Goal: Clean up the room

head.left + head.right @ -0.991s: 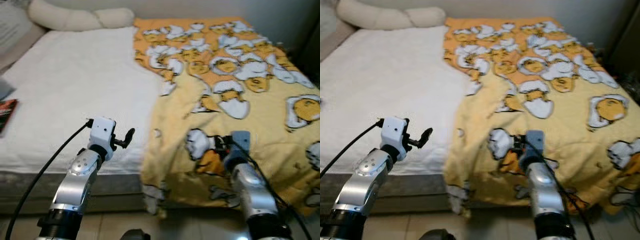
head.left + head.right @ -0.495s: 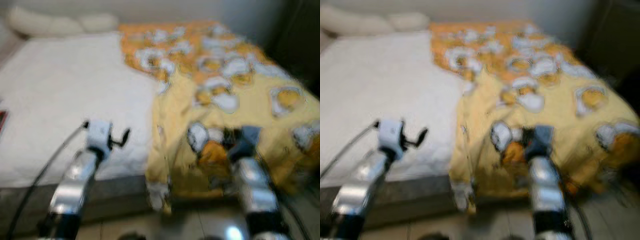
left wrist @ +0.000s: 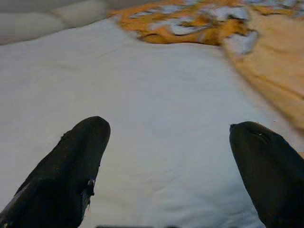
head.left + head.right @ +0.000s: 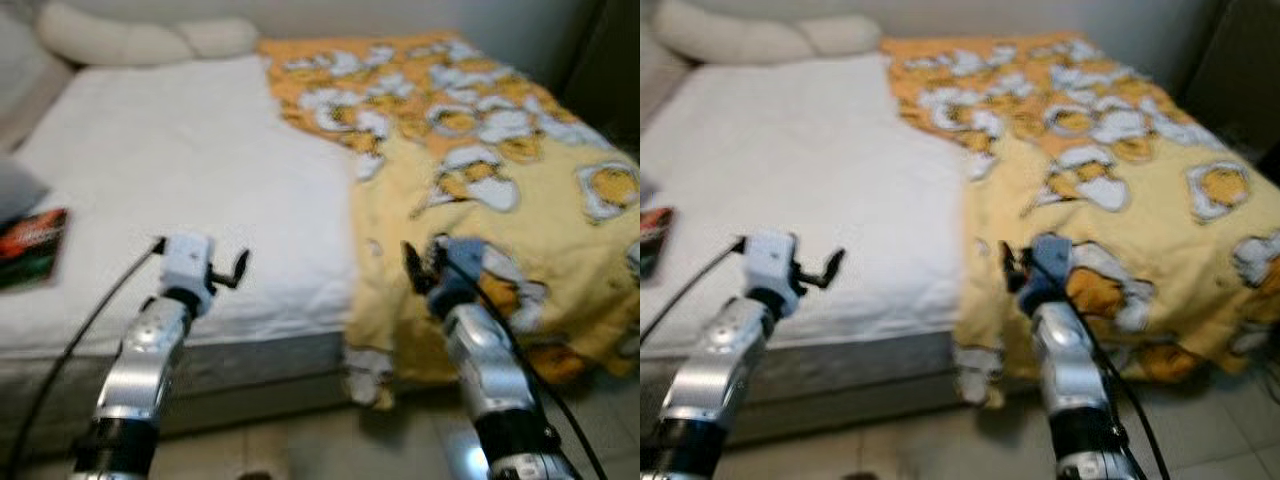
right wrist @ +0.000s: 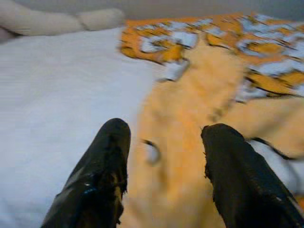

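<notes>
Item one, as I log it: bed [image 4: 190, 190] with white sheet across the left and centre of the frame, yellow egg-print blanket [image 4: 500, 190] covering its right half and draping over the near edge. Left gripper [image 4: 238, 268] at lower left over the sheet, jaws wide apart, holding nothing. Right gripper [image 5: 164, 142] at lower centre-right over the blanket's edge, fingers spread, empty; a red book [image 4: 30, 240] lies at far left.

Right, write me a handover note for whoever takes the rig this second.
Left hand: open, holding nothing, over the white sheet near the bed's front edge.
Right hand: open, holding nothing, at the left edge of the yellow blanket.
The blanket covers the bed's right half, bunched and hanging over the front.
A book lies on the sheet at far left.
Done: nothing evident. Left: spread the blanket, clear the book.
</notes>
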